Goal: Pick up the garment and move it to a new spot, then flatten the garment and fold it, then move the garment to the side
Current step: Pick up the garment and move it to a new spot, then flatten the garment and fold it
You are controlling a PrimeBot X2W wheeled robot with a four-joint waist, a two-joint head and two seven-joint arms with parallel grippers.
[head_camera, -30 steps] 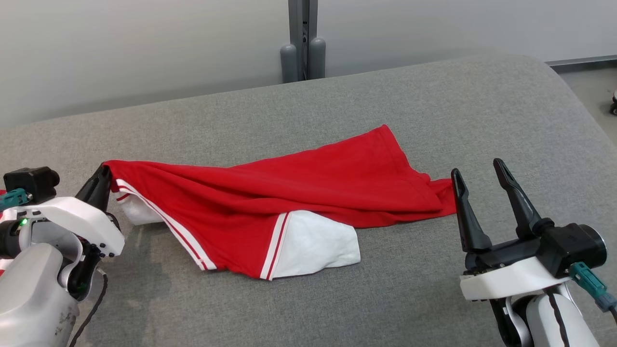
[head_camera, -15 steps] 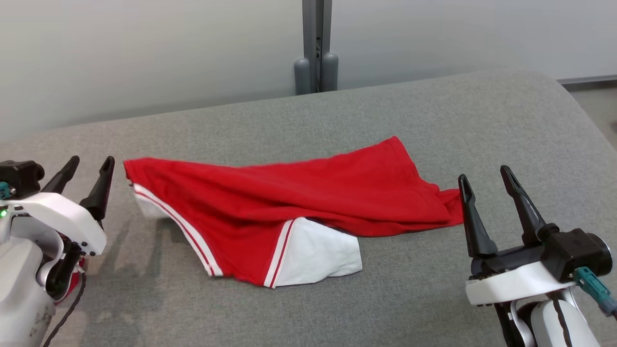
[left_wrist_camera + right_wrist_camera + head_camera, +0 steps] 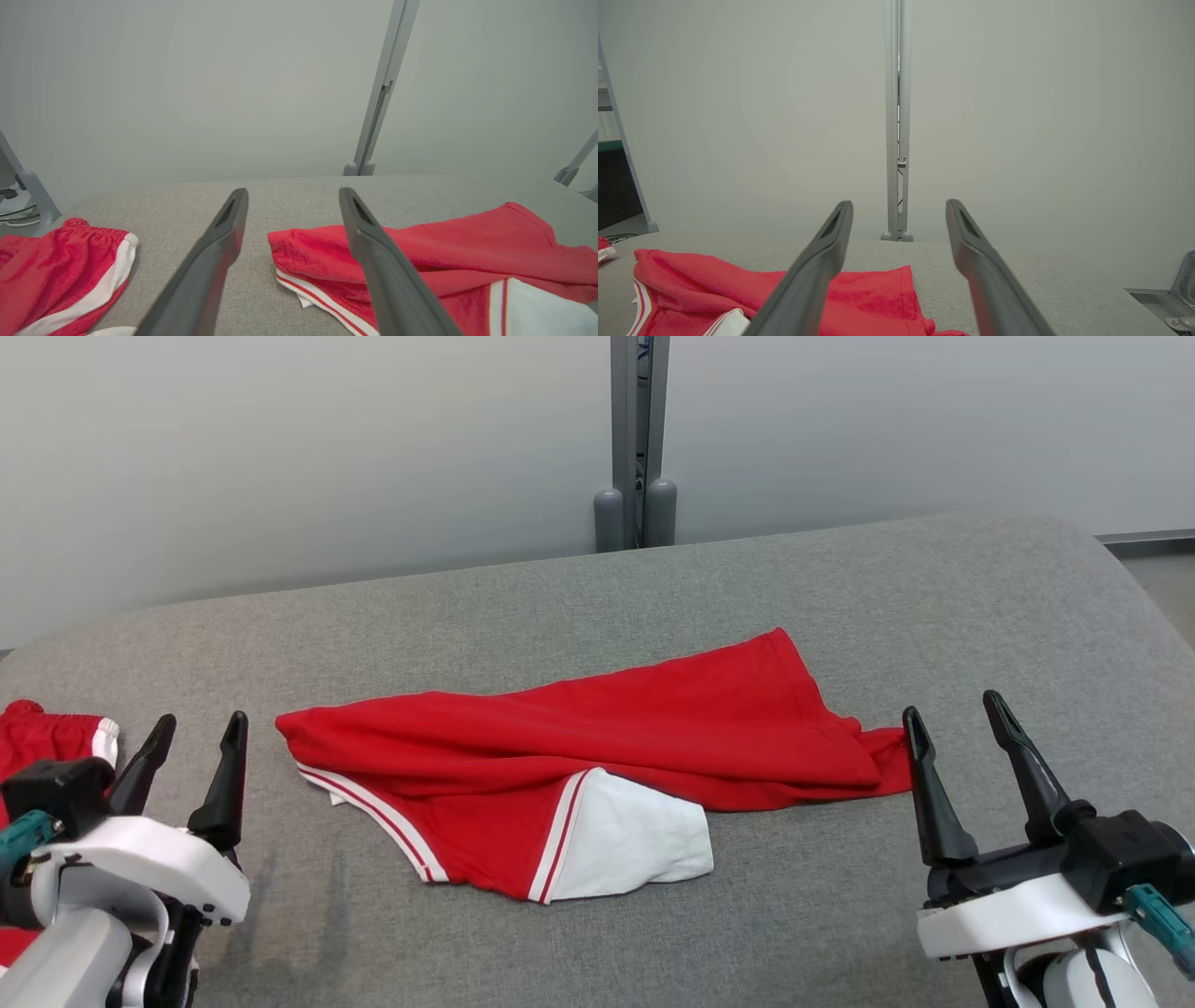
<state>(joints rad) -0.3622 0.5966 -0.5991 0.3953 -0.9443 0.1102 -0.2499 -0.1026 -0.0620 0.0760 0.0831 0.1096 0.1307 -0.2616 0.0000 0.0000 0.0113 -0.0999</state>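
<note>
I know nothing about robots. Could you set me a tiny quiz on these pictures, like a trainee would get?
1. Fill in: the left gripper and the right gripper both stand ____, with nothing between their fingers.
2. The red garment has a white panel. It lies at: A) the edge nearest the robot, B) the far edge, C) the garment's right end.
3. True or false: the left gripper is clamped on the garment.
Key: 1 open; 2 A; 3 false.
</note>
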